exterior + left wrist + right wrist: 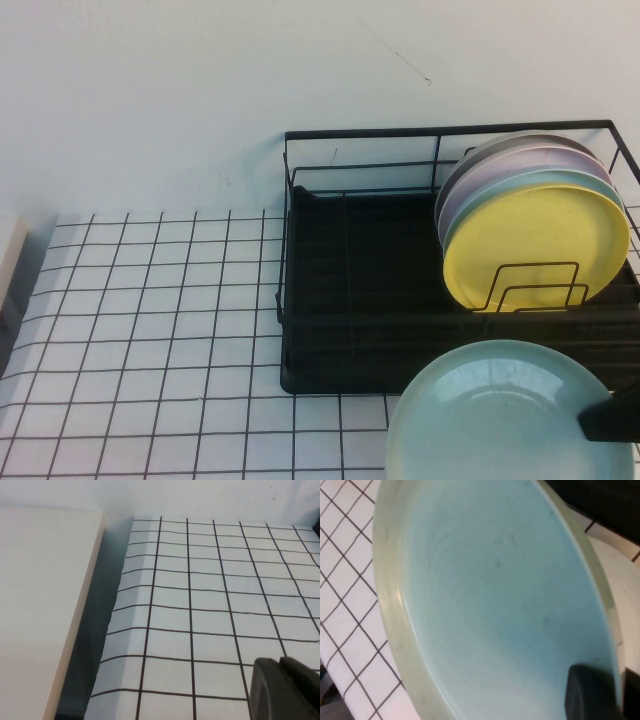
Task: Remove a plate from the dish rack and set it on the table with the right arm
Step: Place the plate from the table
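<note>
My right gripper [606, 418] holds the round mint-green plate [505, 415] before the black wire dish rack [350, 290] on the white gridded table [150, 330]; my left gripper [285, 690] hangs over the table's left part

The plate [505, 415] near right is plain pale mint-green. The table [150, 330] is white with a thin black square grid. The dish rack [350, 290] is black wire over a black tray, holding a yellow plate [535, 240] before lilac ones [500, 165]. The right gripper [610, 415] and left gripper [285, 690] are black.
</note>
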